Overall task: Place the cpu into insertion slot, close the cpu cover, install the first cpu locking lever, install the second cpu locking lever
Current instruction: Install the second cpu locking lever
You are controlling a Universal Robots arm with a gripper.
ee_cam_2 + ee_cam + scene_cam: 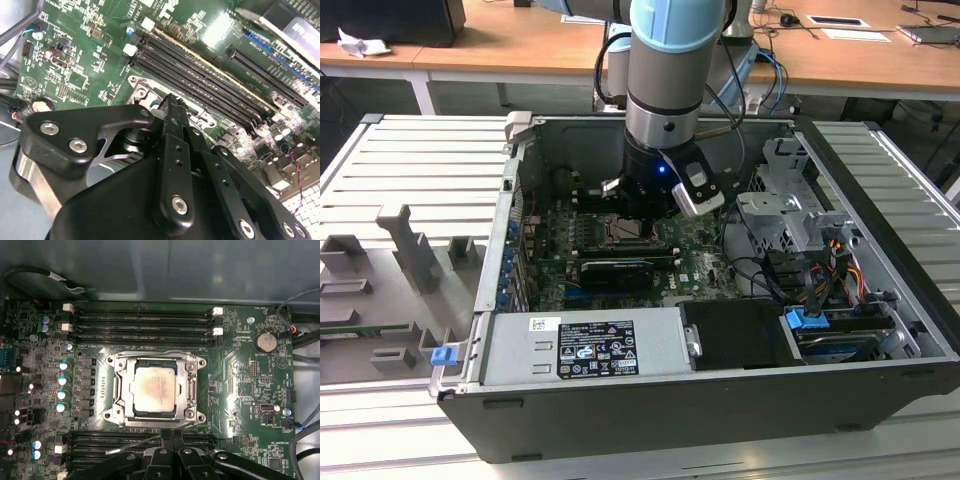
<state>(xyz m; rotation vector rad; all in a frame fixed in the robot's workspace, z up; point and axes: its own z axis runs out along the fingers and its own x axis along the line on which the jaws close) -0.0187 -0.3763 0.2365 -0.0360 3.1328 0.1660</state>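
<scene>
The small square silvery-beige cpu [152,389] is seated in the metal-rimmed insertion slot [118,390], flanked by long black memory slots [142,325].

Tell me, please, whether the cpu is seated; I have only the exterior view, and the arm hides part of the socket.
Observer: Yes. In the first wrist view the cpu lies flat in the socket, pale face up.
Operator: Thank you. Is the cover down over it?
Observer: It looks down: the cover lies flat around the cpu, whose face shows through its window.
Operator: And where are the gripper's tips?
Observer: The gripper is shut, with its tips just off one edge of the cover, over the memory slots on that side.
</scene>
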